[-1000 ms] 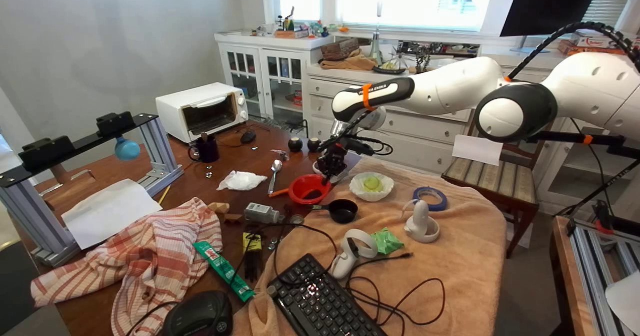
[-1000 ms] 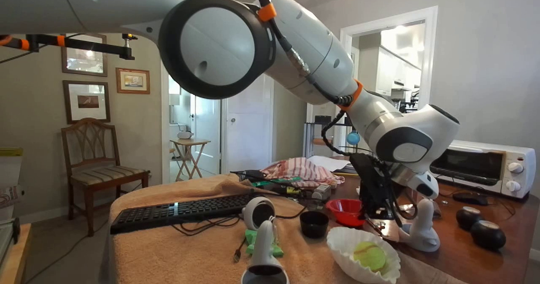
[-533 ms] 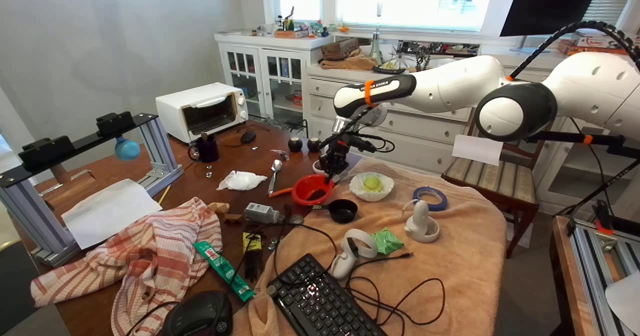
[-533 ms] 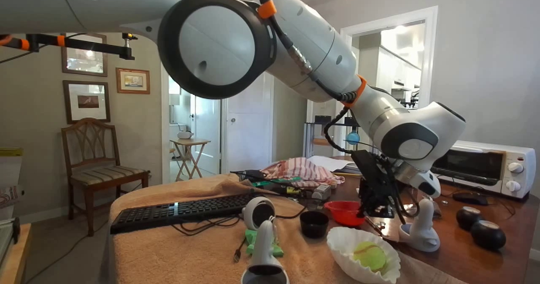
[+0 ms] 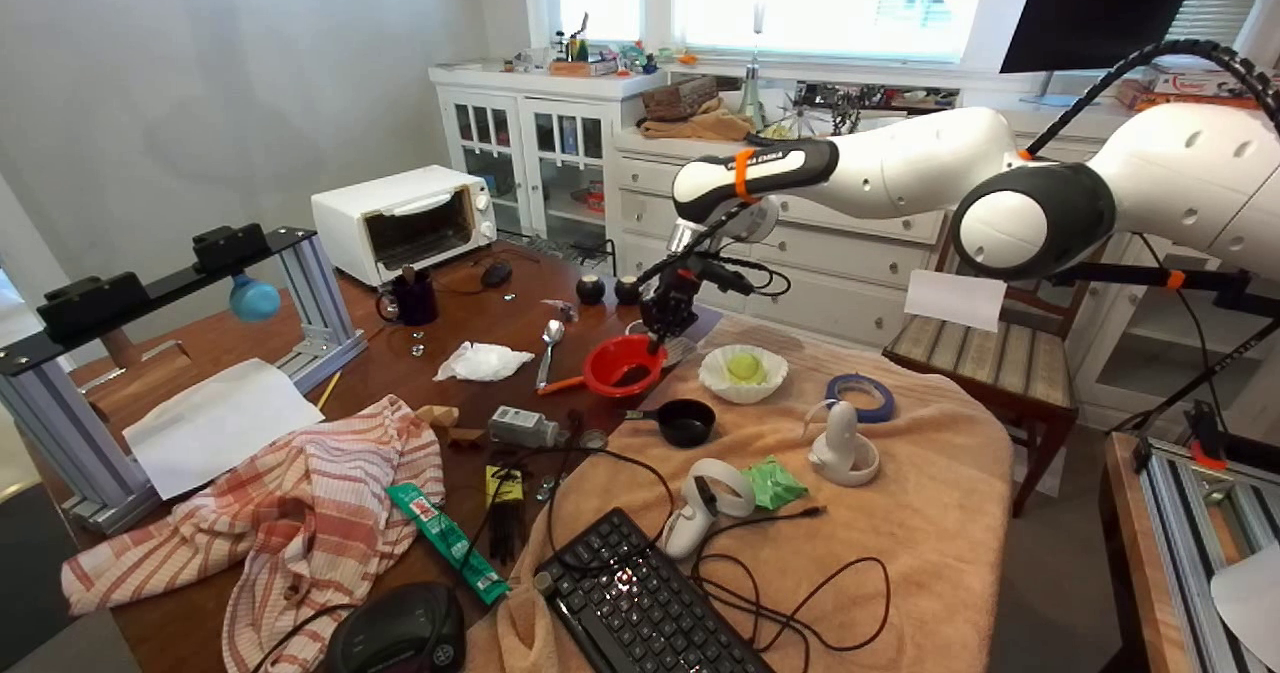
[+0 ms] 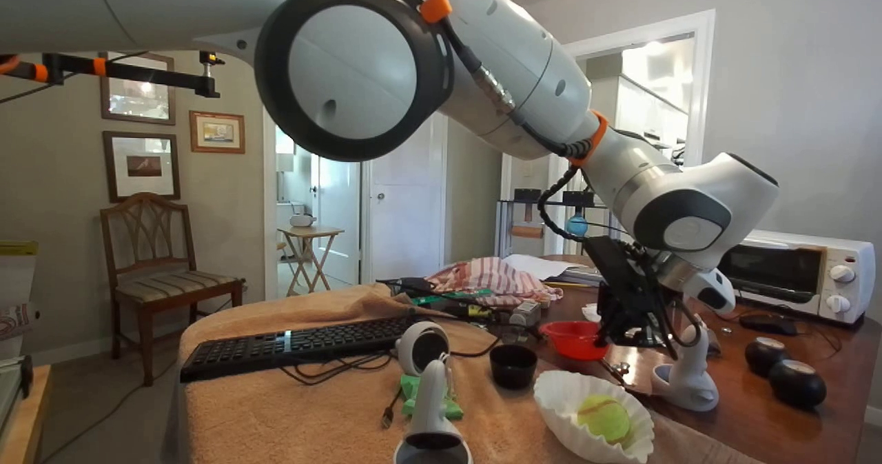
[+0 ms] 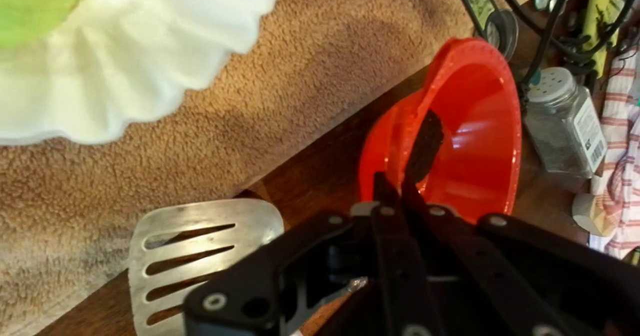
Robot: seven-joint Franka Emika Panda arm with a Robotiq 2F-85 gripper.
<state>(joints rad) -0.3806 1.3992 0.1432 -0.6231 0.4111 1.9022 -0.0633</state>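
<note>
My gripper point(image 7: 398, 185) is shut on the rim of a red bowl point(image 7: 482, 141), one finger outside the wall and one inside. The bowl tilts and, in an exterior view, the red bowl point(image 6: 577, 340) looks a little raised off the wooden table. A dark patch point(image 7: 425, 144) shows at its bottom; whether it is a hole or an object I cannot tell. Beside the jaws in the wrist view lies a metal slotted turner point(image 7: 200, 246). A fluted white bowl point(image 5: 722, 389) with a tennis ball point(image 5: 745, 366) stands close by on the towel.
A black cup with a handle point(image 5: 686, 423) sits just in front of the red bowl. Around it are a clear shaker jar point(image 5: 524, 427), a spoon point(image 5: 550, 343), a white controller point(image 6: 689, 381), two black round pots point(image 6: 796, 381), blue tape point(image 5: 862, 398) and a keyboard point(image 5: 640, 593) with cables.
The gripper has risen slightly, and the red bowl has moved up with it and tilted more. The fingers have stayed closed on its rim.
</note>
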